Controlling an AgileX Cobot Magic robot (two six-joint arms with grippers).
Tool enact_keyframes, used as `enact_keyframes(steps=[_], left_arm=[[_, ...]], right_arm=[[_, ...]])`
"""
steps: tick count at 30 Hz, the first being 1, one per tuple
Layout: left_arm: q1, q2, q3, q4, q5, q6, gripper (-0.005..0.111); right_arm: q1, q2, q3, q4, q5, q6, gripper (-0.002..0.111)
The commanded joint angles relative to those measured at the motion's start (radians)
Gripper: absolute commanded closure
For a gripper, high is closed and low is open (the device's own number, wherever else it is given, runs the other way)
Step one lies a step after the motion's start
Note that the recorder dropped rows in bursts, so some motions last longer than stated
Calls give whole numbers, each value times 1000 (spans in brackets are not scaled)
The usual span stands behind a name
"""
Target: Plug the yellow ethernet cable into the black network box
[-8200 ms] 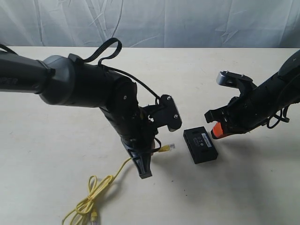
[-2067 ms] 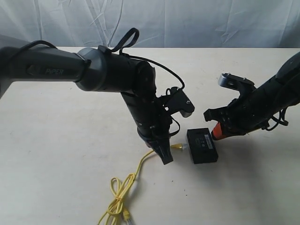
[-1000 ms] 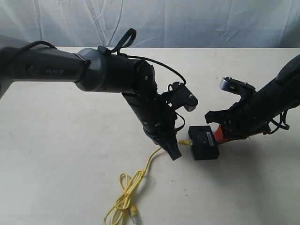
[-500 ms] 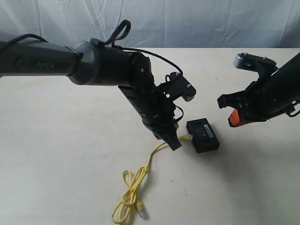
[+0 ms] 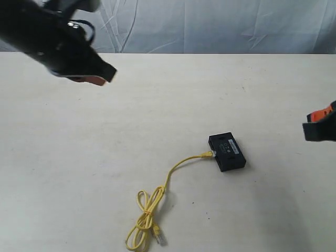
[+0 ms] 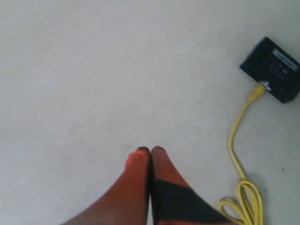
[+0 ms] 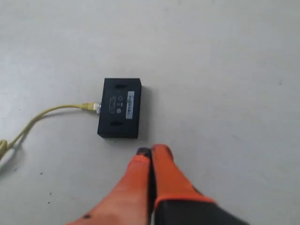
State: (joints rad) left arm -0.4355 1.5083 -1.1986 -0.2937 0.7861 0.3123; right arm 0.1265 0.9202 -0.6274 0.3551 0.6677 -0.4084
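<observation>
Two claws hang clear of the work in the exterior view. The left claw (image 5: 106,74), dark and blurred with an orange tip, is over the far left part of the tabletop (image 5: 79,152). Only the tip of the right claw (image 5: 316,128) shows, at the right edge. The black network box (image 5: 227,152) lies flat, right of the middle and nearer the near edge. Its long axis runs roughly from the far edge to the near edge, slightly skewed. The yellow ethernet cable (image 5: 169,178) has one plug seated in a port on the long side of the box that faces the left edge. From there the cord curves off toward the near left and gathers in loose loops close to the near edge. Its free plug (image 5: 159,239) lies bare on the tabletop.

From the left wrist, the left claw (image 6: 150,151) has its orange fingers (image 6: 138,161) pressed together with nothing between them. It is well apart from the black network box (image 6: 276,70). The yellow ethernet cable (image 6: 236,136) enters the side of the box, and the start of its loops shows.

From the right wrist, the right claw (image 7: 150,152) is likewise pinched together and holds nothing, near the black network box (image 7: 120,108) but not touching it. The yellow ethernet cable (image 7: 49,112) sits plugged in midway along one long side, at right angles to the white label strip (image 7: 131,105).
</observation>
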Motion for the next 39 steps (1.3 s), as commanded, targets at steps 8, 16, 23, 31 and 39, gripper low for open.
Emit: enact_keyframes(steps=[8,16,23,31,39], left_arm=[[60,-565,552,22,-437,-73,107],[60,-690,594,22,-310,-71,107],[60,-700,594,22,-314,-70,107],[60,-700,594,13,-316,-70,107],[60,-700,594,13,-316,-70,107]], right_arm=[[2,-571,206,-31,-51,0,109],[2,-725,206,-29,40,0,109],[2,-740,206,-29,40,0,109],[8,-808,208,-136,22,74,109],[8,-825,208,-307,1,345,109]])
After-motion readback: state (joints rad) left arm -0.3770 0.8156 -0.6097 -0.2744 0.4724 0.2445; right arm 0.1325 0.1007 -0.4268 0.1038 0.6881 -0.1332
